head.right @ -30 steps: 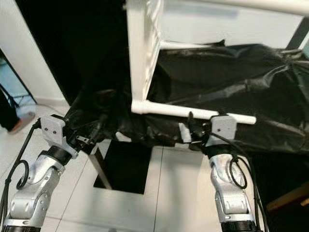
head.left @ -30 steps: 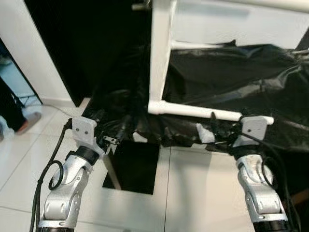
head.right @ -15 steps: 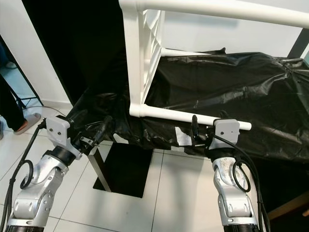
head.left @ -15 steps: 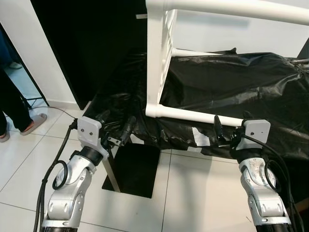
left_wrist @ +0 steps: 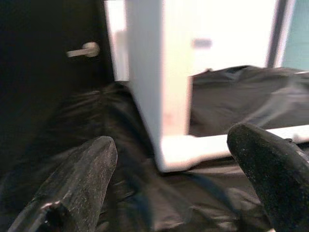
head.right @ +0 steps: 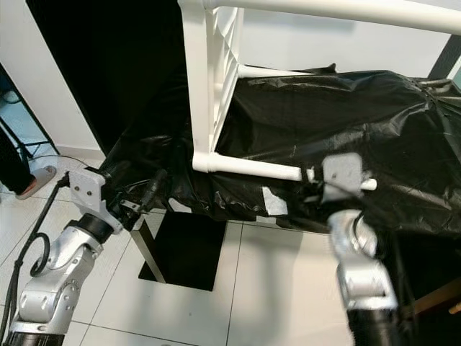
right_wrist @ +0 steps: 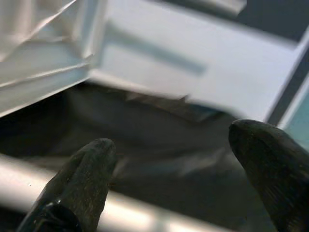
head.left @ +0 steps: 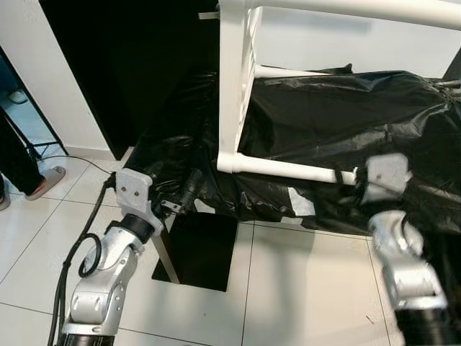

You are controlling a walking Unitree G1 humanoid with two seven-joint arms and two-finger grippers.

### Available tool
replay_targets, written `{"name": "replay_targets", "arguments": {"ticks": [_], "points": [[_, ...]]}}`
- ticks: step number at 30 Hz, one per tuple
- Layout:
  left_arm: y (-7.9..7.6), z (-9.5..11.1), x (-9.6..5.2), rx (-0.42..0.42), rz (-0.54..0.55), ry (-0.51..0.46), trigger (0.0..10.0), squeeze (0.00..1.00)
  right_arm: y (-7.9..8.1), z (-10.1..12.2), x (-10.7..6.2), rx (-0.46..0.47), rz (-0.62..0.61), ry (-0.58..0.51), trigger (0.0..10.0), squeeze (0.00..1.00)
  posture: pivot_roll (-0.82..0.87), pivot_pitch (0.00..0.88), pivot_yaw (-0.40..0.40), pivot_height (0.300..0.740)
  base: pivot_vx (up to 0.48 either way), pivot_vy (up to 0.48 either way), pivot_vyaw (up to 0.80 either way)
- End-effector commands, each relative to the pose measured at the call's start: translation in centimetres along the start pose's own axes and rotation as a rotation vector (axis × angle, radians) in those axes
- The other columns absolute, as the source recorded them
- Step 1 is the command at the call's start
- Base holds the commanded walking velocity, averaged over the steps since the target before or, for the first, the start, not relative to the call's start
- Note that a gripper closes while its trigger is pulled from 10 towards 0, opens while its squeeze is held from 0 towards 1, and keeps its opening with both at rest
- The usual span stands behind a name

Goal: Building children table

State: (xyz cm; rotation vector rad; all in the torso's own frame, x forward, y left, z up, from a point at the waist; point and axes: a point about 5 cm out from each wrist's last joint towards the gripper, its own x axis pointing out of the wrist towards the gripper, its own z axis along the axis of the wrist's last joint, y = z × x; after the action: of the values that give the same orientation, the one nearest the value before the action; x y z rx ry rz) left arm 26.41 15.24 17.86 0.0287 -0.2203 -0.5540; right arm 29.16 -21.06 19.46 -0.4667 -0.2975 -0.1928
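1. The left gripper (left_wrist: 169,193) is being held wide open and empty, near the corner of the white table frame (head.left: 232,94).
2. The frame is being supported on black plastic sheeting (head.left: 346,115).
3. The right gripper (right_wrist: 169,193) is being held open above the frame's lower white bar (head.left: 288,169), gripping nothing.

left gripper (left_wrist: 169,193): raised, fingers apart | right gripper (right_wrist: 169,193): raised, fingers apart
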Motion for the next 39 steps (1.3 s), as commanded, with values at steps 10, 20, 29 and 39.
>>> {"name": "replay_targets", "arguments": {"ticks": [10, 20, 29, 39], "points": [[-2.3, -0.5, 0.6, -0.029, -0.248, 0.059, 10.0, 0.00, -0.6, 0.7, 1.3, -0.162, 0.000, -0.039, 10.0, 0.00, 0.06, 0.000, 0.019, 0.740, 0.000, 0.000, 0.00], [-3.2, -1.0, 1.7, -0.006, -0.302, 0.088, 10.0, 0.00, -1.3, 3.2, 3.7, -0.371, 0.006, -0.138, 10.0, 0.00, 0.04, 0.000, 0.034, 0.740, 0.000, 0.000, 0.00], [-4.1, -0.4, 2.3, -0.072, -0.376, 0.064, 10.0, 0.00, -2.5, 9.2, 8.6, -0.749, -0.096, -0.334, 10.0, 0.00, 0.04, 0.000, 0.031, 0.740, 0.000, 0.000, 0.00], [-4.7, -0.5, 2.2, -0.073, -0.429, 0.071, 10.0, 0.00, -2.7, 12.4, 10.1, -0.878, -0.178, -0.418, 10.0, 0.00, 0.04, 0.000, 0.036, 0.740, 0.000, 0.000, 0.00]]}}
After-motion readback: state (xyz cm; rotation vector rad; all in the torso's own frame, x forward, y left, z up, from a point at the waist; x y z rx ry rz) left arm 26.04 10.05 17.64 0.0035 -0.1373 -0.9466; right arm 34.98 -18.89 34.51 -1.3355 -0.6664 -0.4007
